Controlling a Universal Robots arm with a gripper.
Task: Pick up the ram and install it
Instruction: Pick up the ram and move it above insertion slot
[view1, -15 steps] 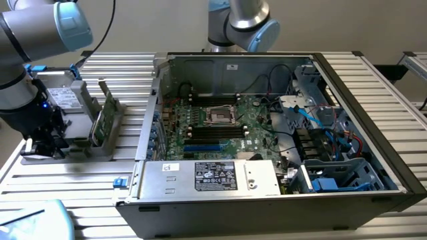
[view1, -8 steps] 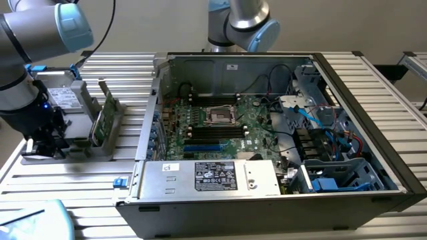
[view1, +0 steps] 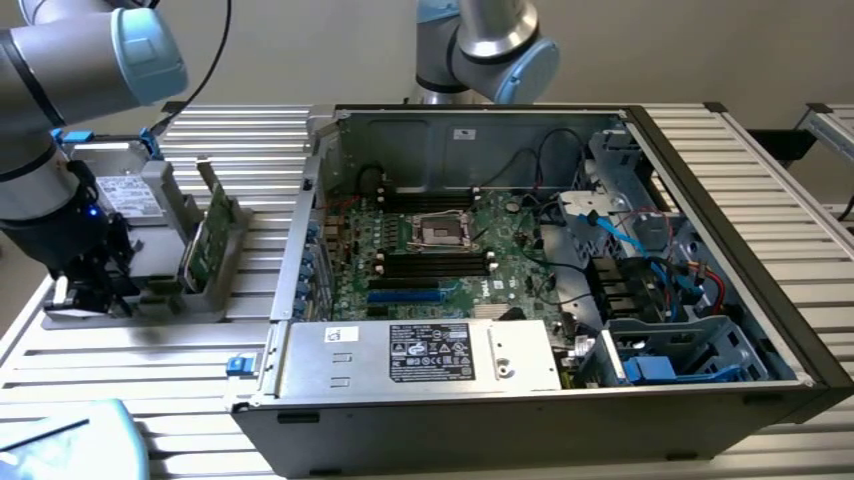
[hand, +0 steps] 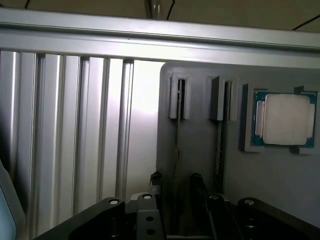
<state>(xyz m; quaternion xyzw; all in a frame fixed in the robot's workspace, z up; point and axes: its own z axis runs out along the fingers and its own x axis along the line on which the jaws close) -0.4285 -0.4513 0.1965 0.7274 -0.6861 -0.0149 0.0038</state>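
The ram (hand: 177, 131) stands on edge in a narrow slot of the grey parts holder (hand: 280, 190), so I see it as a thin dark line. My gripper (hand: 176, 186) hangs right over it and is open. One black finger (hand: 155, 184) is on one side of the strip and the other finger is on the far side, with no visible contact. In the exterior view the gripper (view1: 83, 292) sits low over the holder's (view1: 200, 303) near end, at the exterior view's left.
A second thin card (hand: 220, 142) stands in the neighbouring slot, and a square silver processor (hand: 283, 120) lies in a recess beyond it. Larger green cards (view1: 211, 235) stand upright in the holder. The open computer case (view1: 747, 300) with its motherboard (view1: 441, 255) is at centre.
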